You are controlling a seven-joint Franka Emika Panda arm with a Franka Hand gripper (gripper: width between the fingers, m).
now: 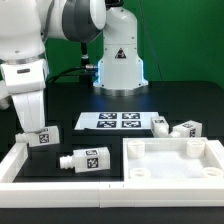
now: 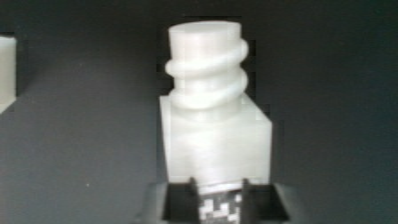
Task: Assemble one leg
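My gripper (image 1: 35, 128) is low over the table at the exterior view's left, nearly shut above the blocky tagged end of a white leg (image 1: 43, 136). In the wrist view the leg (image 2: 217, 100) runs straight away from the gripper (image 2: 221, 203), threaded round end farthest, with the dark fingers (image 2: 169, 205) over its body. A second leg (image 1: 85, 160) lies on its side just in front. Two more legs (image 1: 160, 125) (image 1: 188, 128) sit at the right. The white tray-like tabletop (image 1: 212, 152) lies at the front right.
The marker board (image 1: 120, 120) lies flat at the middle back. A white L-shaped rail (image 1: 15, 165) borders the front left corner of the table. A white edge (image 2: 7, 75) shows at the side of the wrist view. The robot base (image 1: 120, 60) stands behind.
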